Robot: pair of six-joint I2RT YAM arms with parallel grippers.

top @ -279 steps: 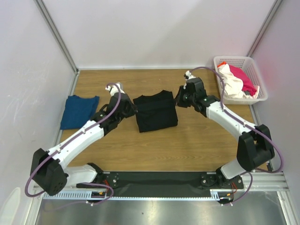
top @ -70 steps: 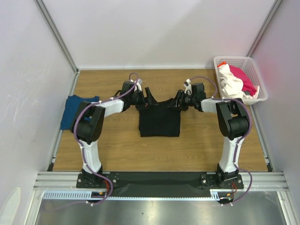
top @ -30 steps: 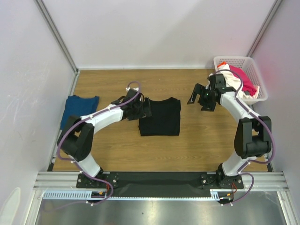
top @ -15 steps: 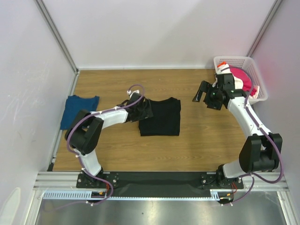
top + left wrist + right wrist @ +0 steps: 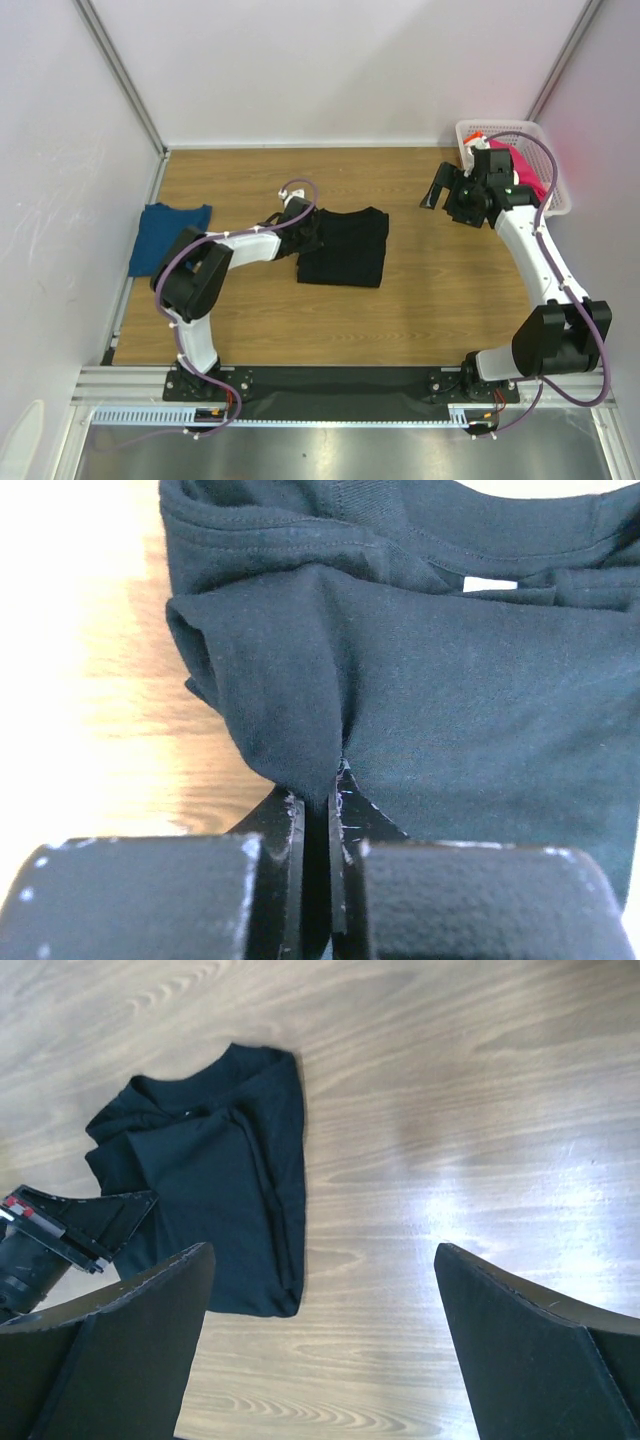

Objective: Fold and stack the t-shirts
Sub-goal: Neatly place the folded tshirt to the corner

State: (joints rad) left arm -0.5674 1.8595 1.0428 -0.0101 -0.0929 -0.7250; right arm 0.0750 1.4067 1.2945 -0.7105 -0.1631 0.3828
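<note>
The folded black t-shirt [image 5: 345, 248] lies mid-table; it also fills the left wrist view [image 5: 450, 680] and shows in the right wrist view [image 5: 220, 1190]. My left gripper [image 5: 303, 232] [image 5: 318, 790] is shut on a pinched fold at the shirt's left edge. A folded dark blue t-shirt [image 5: 168, 236] lies at the far left. White and pink-red t-shirts [image 5: 528, 180] sit in the basket, mostly hidden by the right arm. My right gripper [image 5: 440, 192] [image 5: 320, 1345] hangs open above bare wood, left of the basket, holding nothing.
The white lattice basket [image 5: 545, 140] stands at the back right corner. White walls and metal posts close in the wooden table [image 5: 400, 310] on three sides. The arm bases sit on a black rail at the near edge.
My left gripper has closed on the black shirt's left edge. The right arm has swung back and right toward the basket, and has opened. The shirt shifted slightly right.
</note>
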